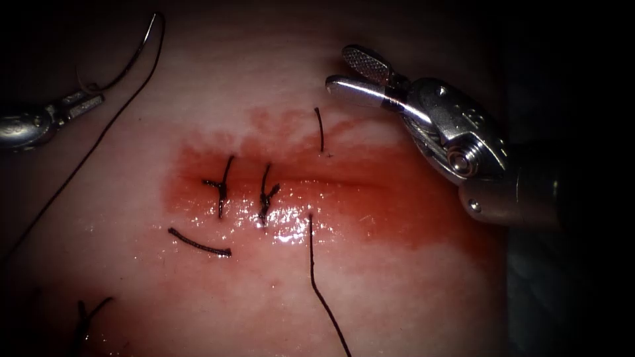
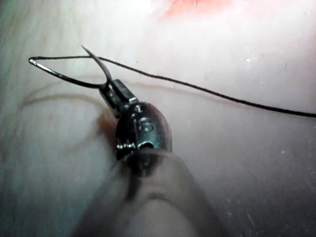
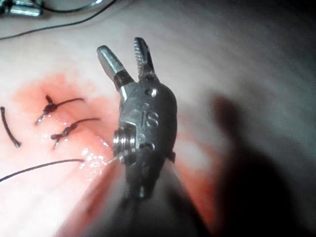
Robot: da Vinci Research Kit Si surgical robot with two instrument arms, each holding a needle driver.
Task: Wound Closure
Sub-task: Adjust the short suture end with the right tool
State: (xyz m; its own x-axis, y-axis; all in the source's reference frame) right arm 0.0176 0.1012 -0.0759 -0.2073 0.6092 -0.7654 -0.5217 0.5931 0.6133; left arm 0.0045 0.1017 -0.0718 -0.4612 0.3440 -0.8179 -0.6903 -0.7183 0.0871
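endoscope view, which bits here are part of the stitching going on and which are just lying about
In use:
- needle, clear of the tissue, gripped near mid-curve by the left claw
- thread trailing from the needle
- right claw, open, holding nothing
- cut with two knotted stitches
- a third stitch's thread, untied

Lying about:
- cut thread end below the cut
- red fluid

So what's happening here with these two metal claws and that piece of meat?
Bench suturing practice on pork tissue. The left tool holds the curved needle near mid-curve, clear of the tissue, left of the cut, thread trailing. The right tool hovers open, holding nothing. Two knotted stitches already cross the cut.
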